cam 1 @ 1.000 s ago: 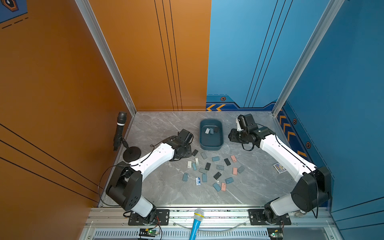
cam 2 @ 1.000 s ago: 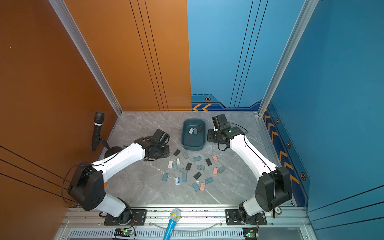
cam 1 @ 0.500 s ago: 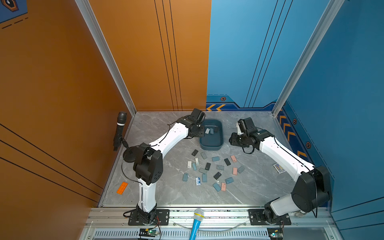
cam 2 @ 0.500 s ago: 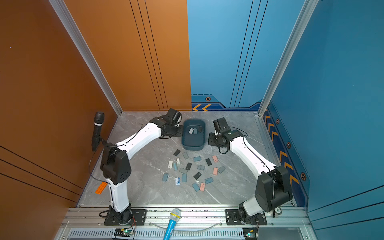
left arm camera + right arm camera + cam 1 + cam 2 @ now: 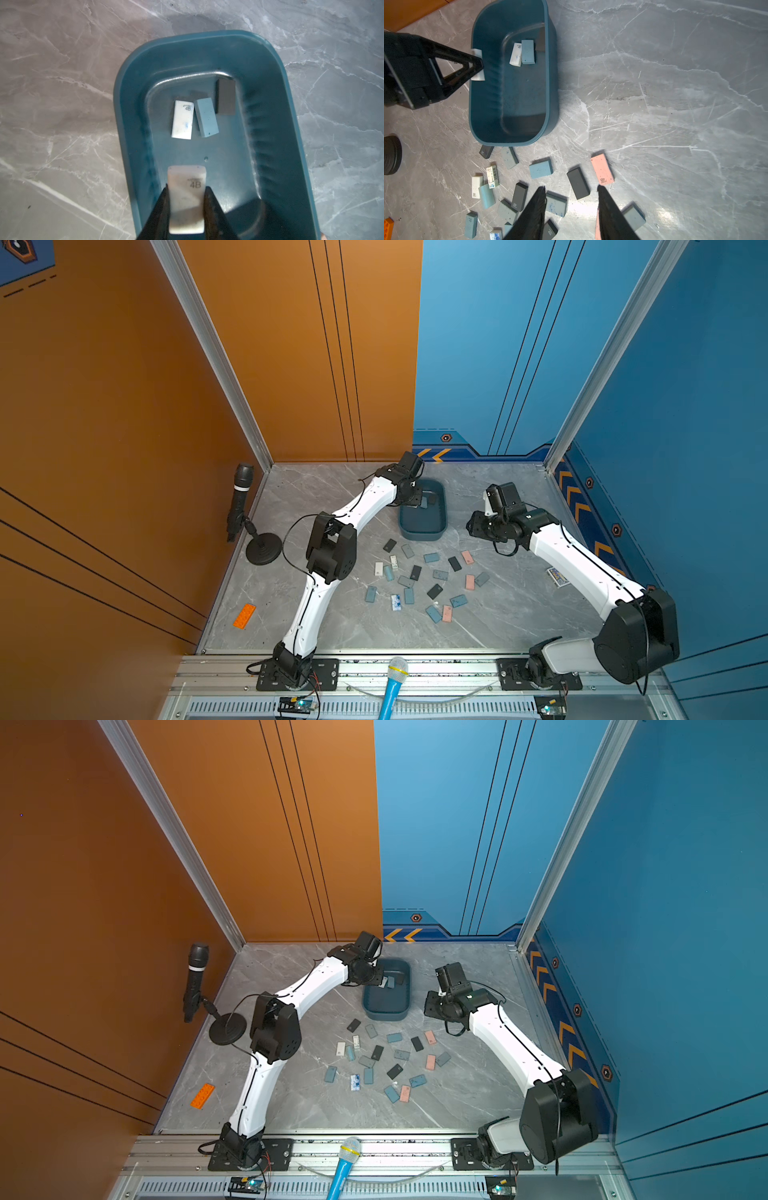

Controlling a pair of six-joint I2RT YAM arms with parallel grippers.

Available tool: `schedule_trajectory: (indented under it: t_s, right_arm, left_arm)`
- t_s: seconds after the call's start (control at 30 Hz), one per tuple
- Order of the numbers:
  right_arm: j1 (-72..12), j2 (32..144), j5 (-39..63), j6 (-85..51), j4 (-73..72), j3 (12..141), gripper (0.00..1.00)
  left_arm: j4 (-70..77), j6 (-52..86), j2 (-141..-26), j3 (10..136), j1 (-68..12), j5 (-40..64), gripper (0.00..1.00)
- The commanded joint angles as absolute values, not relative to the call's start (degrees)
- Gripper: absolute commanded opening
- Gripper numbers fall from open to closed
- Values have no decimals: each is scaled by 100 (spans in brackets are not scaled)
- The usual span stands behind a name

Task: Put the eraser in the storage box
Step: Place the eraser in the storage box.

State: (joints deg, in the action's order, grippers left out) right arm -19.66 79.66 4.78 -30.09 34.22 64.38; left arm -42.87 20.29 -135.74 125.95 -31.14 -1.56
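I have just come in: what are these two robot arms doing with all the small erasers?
The left gripper is shut on a white eraser marked 4B and holds it over the storage box, not yet released. Three erasers lie inside the box: a white one, a light blue one and a dark grey one. The right gripper hovers open and empty above the loose erasers scattered on the table.

Lab robot cell, framed panel walls (image 5: pixel 291 364)
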Motion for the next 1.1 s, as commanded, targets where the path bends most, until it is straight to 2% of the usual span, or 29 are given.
schedule_trajectory:
  t_s: [0.0, 0.37, 0.8, 1.07]
  right_arm:
    - [-1895, 7747, 523, -3118, 3440, 6285, 43]
    - [-1758, 7594, 563, -3129, 3529, 6172, 43]
    - [-1666, 7587, 589, -3129, 3586, 6187, 43]
    - [-1637, 7620, 624, -3125, 3586, 6223, 43]
  left_arm:
    - [-4434, 1882, -13833, 13047, -3088, -417, 28]
    - [-4465, 1559, -14494, 13772, -3232, -1233, 29]
    - [-4461, 1485, -14945, 14124, -3248, -1537, 31]
    - [-4454, 1446, -15022, 14284, -3301, -1659, 38]
